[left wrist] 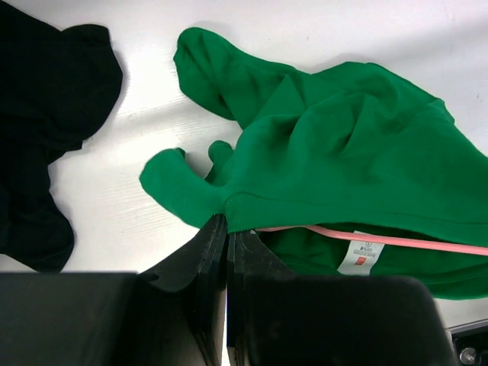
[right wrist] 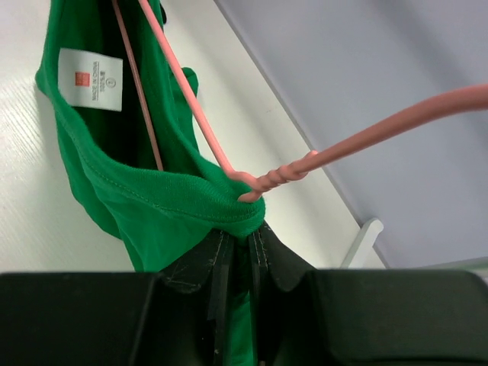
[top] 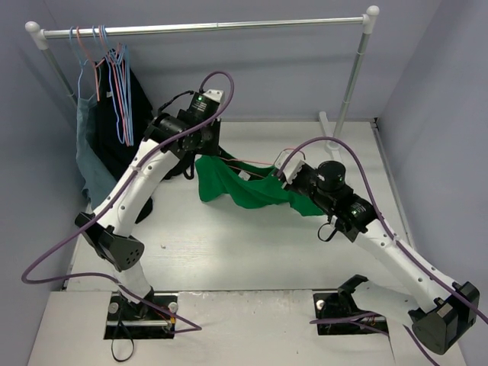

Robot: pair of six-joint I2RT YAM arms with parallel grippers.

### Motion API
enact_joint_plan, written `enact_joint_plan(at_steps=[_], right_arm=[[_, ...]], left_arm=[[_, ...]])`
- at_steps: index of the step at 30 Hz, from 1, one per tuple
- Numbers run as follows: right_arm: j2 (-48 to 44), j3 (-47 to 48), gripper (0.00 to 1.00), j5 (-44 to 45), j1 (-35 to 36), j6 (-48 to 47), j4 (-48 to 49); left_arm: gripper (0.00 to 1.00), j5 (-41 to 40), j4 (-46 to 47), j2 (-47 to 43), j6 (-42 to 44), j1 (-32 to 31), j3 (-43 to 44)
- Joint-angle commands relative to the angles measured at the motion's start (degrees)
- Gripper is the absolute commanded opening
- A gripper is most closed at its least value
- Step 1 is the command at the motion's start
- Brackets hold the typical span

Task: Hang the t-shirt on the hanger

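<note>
The bright green t-shirt [top: 252, 189] hangs bunched between my two grippers above the table. My left gripper [top: 204, 152] is shut on the collar edge of the t-shirt [left wrist: 343, 152]; its white neck label [left wrist: 361, 257] shows just right of the jaws. My right gripper [top: 288, 177] is shut on the other side of the t-shirt's collar [right wrist: 152, 198]. The pink hanger [right wrist: 229, 122] passes through the neck opening, its twisted neck resting on the collar just above the right jaws. It also shows as a thin pink wire in the left wrist view [left wrist: 396, 241] and in the top view [top: 255, 163].
A clothes rail [top: 206, 29] spans the back, with blue and pink wire hangers [top: 114, 84], a black garment [top: 114, 130] and a grey-blue garment [top: 88, 152] hanging at its left end. The black garment [left wrist: 46, 122] lies close to the left gripper. The rail's right post [top: 351, 84] stands behind the right gripper.
</note>
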Motion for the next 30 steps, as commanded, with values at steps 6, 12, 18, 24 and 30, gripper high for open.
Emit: enact_joint_plan(at_steps=[6,12,18,24,30], right_arm=[[2.6,2.6,0.00,2.0,1.7,3.9,12.5],[2.0,0.6,0.00,-2.8,1.8,5.6,15.0],[0.1,-3.3,0.00,-2.9,1.8,8.0,16.5],[-1.6,-7.1,0.00,-2.9,1.7,9.8,18.1],[-1.9,-9.1,0.00,-4.9,1.6,10.9,19.6]], left_arm=[[0.00,-2.1,4.3,-1.5,-5.0,-4.1,-0.4],[0.00,-2.3,4.4,1.0,-2.3,-5.4,1.7],[0.06,1.1,5.4,1.4,0.1,-5.6,-0.9],[0.16,2.4,8.9,-0.8,2.9,-5.5,-5.6],[0.28,3.0,11.0,-1.4,6.9,-5.2,-5.2]])
